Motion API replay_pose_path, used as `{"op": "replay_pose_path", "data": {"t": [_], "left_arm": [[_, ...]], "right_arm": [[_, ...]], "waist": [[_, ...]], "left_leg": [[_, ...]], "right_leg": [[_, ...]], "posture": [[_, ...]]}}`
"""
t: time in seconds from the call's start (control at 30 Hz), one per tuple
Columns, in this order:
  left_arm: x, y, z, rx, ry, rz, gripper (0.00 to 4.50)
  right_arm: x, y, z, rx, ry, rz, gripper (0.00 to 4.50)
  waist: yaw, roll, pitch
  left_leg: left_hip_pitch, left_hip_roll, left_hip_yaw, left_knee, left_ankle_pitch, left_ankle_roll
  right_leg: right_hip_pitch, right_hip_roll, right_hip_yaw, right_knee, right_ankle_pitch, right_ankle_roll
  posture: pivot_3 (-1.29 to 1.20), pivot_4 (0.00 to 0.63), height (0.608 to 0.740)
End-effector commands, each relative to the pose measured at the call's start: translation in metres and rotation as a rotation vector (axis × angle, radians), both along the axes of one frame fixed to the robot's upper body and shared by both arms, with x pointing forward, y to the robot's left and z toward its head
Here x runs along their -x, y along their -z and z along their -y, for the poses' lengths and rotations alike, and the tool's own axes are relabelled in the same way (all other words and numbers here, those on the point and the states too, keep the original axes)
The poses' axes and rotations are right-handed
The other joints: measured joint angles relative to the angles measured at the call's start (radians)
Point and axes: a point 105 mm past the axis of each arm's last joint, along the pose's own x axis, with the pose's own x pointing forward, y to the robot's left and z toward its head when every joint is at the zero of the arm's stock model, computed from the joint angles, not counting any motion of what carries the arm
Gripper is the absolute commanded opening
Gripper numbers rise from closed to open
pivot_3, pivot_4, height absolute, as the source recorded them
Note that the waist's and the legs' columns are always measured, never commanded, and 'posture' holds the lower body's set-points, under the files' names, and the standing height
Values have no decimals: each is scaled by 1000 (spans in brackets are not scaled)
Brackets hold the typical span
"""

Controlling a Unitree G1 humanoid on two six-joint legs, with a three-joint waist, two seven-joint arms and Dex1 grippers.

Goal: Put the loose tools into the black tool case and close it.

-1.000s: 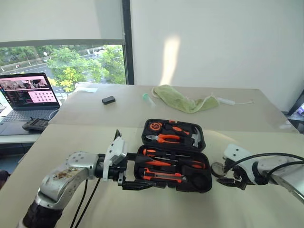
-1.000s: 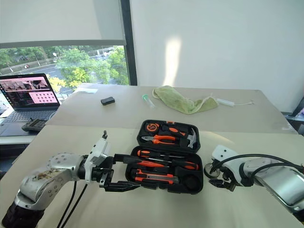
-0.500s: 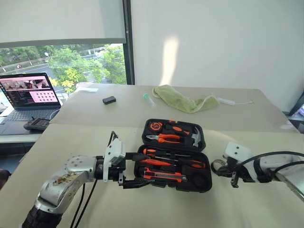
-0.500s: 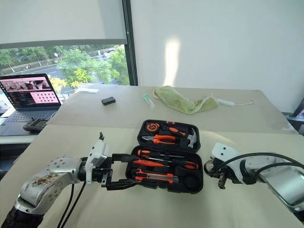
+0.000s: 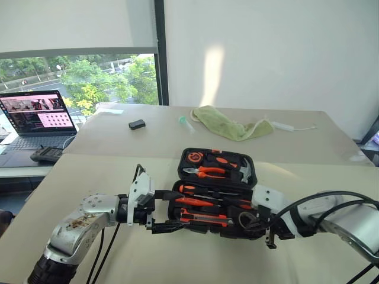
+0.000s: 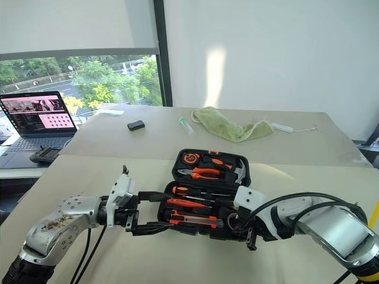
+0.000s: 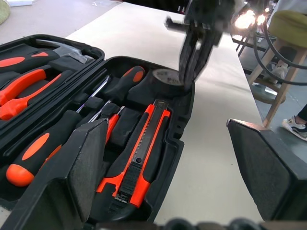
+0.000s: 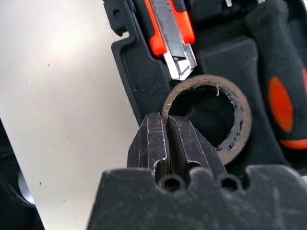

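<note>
Now the right tool [image 8: 167,143] is pinched shut on the wall of the tape roll [image 8: 211,117], holding it over the right-hand corner pocket of the black tool case [image 5: 195,228] on the desk [image 5: 118,171], just past the tip of the utility knife [image 7: 139,160]. Best to lower the roll flat into that pocket before letting go, I judge; the left tool [image 5: 164,210] stands wide open and empty at the case's left end, placed to steady it

Tape roll [image 8: 225,120] over tool case [image 5: 216,204] corner

- Crumpled pale-green cloth [image 5: 228,127] on the beige tabletop [image 5: 106,171], well beyond the jaws.
- Small black box [image 5: 136,124], farther left.
- Open laptop [image 5: 37,118], far left of the jaws.
</note>
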Motion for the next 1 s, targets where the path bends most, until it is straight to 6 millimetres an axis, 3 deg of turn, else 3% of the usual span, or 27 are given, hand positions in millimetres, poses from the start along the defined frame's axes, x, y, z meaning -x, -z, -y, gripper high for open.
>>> {"op": "replay_pose_path", "data": {"t": [0.03, 0.1, 0.2, 0.3, 0.43, 0.53, 0.67, 0.77, 0.93, 1.0], "left_arm": [[3, -8, 2, -2, 5, 46, 4226], [3, -8, 2, -5, -4, 50, 4226], [2, -8, 3, -5, -9, 49, 4226], [-1, -6, 1, -14, -28, 44, 4226], [-14, -7, -3, 6, -123, 14, 4226], [-56, -8, -9, 27, -381, -29, 4226], [-95, -15, -10, 44, -602, -74, 4226], [-131, -14, -12, 37, -800, -172, 4226], [-168, -7, -16, 17, -956, -277, 4226], [-178, -2, -18, -16, -983, -284, 4226]], "right_arm": [[6, 3, 5, 33, 3, -40, 21], [7, 5, 6, 53, -20, -42, 21], [2, 8, 9, 67, -28, -29, 938], [-9, -6, 2, -7, -7, 26, 2007], [-9, -34, -9, -186, 7, 31, 2007], [-40, -68, -5, -366, 150, 211, 2007], [-76, -73, 12, -386, 343, 309, 2007], [-103, -71, 26, -376, 471, 362, 2677], [-142, -65, 43, -387, 653, 353, 4371], [-151, -61, 46, -389, 693, 321, 4371]], "waist": [[0, 0, 0], [2, 0, 0], [5, 0, 0], [4, 0, 0], [2, 0, 0], [6, -1, 1], [10, -2, 1], [12, -2, 1], [-3, -2, 1], [-9, -2, 1]], "left_leg": [[0, 0, 0, 0, 0, 0], [0, 0, 0, 0, -2, 4], [0, 0, 0, 0, -2, 4], [0, 0, 0, 0, -2, 3], [0, 0, 0, 0, -2, 3], [0, 0, -1, 0, -2, 4], [0, 0, -1, 3, -1, 5], [0, -1, -1, 3, 0, 5], [-2, -3, 1, 1, 6, -4], [-3, -3, 1, 0, 6, -5]], "right_leg": [[0, 0, 0, 0, 0, 0], [0, -1, 0, 0, 0, 0], [0, 0, -1, 0, 0, 0], [0, 0, -1, 0, 0, 0], [0, 1, 0, 0, 0, 1], [2, 3, 0, 0, 1, 2], [2, 6, 1, 0, 5, 3], [2, 6, 1, 1, 6, 3], [-1, 7, 1, 1, 6, 3], [-1, 8, 1, 2, 6, 3]], "posture": [[0, 150, 740], [0, 150, 740], [0, 150, 740], [0, 150, 740], [0, 150, 740], [0, 150, 740], [0, 150, 740], [0, 150, 740], [0, 150, 740], [0, 150, 740]]}}
